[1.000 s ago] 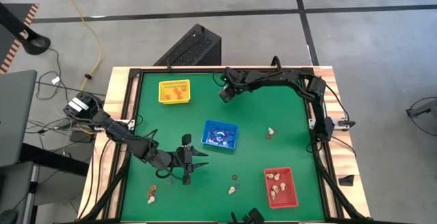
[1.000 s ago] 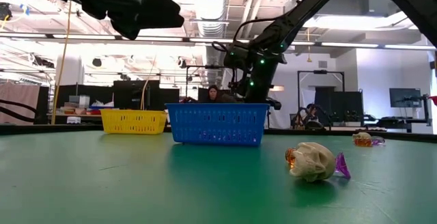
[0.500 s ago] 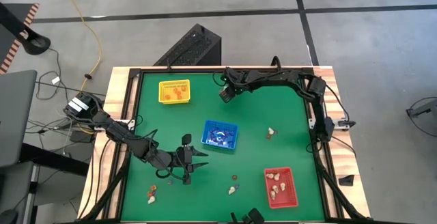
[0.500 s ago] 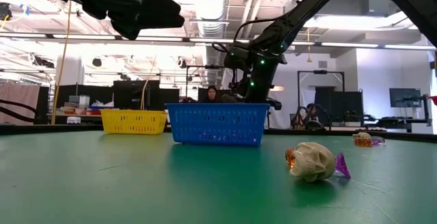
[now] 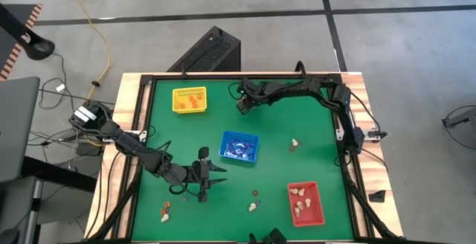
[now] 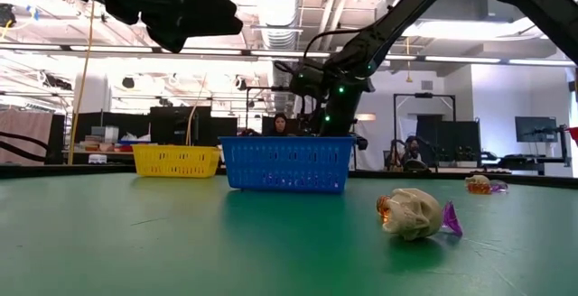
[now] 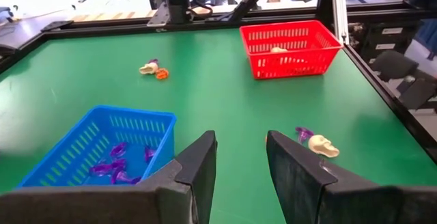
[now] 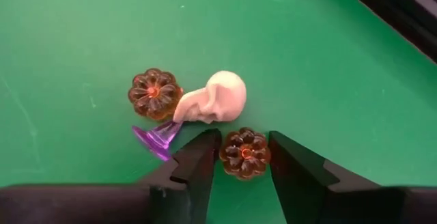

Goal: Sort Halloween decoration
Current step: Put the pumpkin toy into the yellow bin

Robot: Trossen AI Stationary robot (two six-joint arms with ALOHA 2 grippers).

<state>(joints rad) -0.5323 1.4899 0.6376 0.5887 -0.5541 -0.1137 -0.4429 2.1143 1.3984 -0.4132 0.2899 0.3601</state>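
The Halloween decoration lies scattered as tiny trinkets. At the table's far middle my right gripper points steeply down over a small cluster: an orange pumpkin sits between its open fingers, with a cream skull, a second orange pumpkin and a purple piece just beyond. My left gripper hangs open and empty above the near left, beside the blue tray. My right gripper comes from above with one finger on each side of the orange pumpkin's rim. The pumpkin lies flat on the green table. Whether the fingers touch it, I cannot tell.
A yellow tray with orange pieces stands far left, and a red tray with cream pieces near right. Loose trinkets lie on the mat. A raised black frame rims the table.
My right gripper has sunk a little toward the table at the far edge, over the small cluster. The left arm and the trinkets have kept still.
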